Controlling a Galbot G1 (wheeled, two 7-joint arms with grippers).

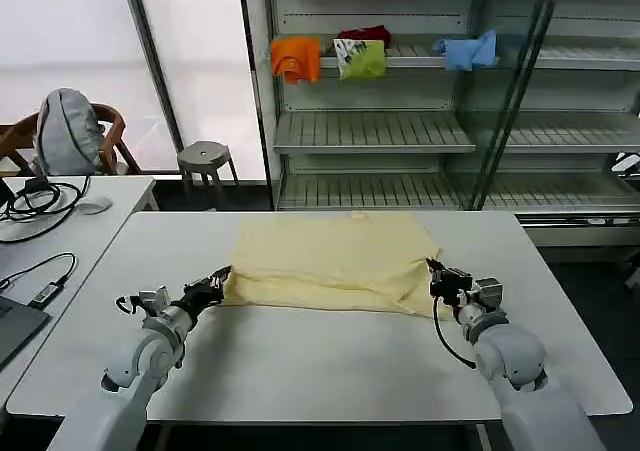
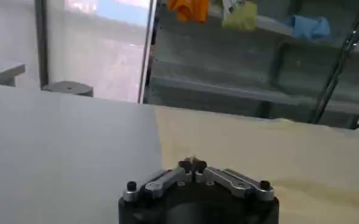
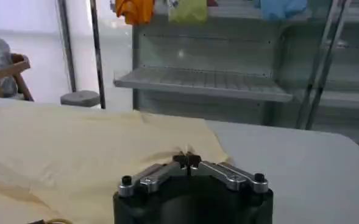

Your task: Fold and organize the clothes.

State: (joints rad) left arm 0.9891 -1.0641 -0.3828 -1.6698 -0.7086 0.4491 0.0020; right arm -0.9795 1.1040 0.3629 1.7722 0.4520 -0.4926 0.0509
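Cream-yellow T-shirt (image 1: 330, 259) is laid flat at the centre of the white surface (image 1: 330, 361), already doubled once, with a folded edge along the near side. Its near-left corner, at about 8 o'clock of the cloth, is pinched by the left claw (image 1: 217, 284); in the left wrist view the left claw's fingertips (image 2: 192, 164) are seen pressed together on the fabric edge. The near-right corner, at about 4 o'clock, is clamped by the right claw (image 1: 438, 274), tips closed on a small gather of cloth in the right wrist view (image 3: 187, 160).

Step judged: both near corners gripped, about to be let go. To be done well, both corners should be let go together, leaving the cloth flat and even. Thin fabric is likely to slip or wrinkle if pulled unevenly.

Shelving (image 1: 400, 131) stands at 12 o'clock beyond the surface, with an orange garment (image 1: 296, 58) on it.
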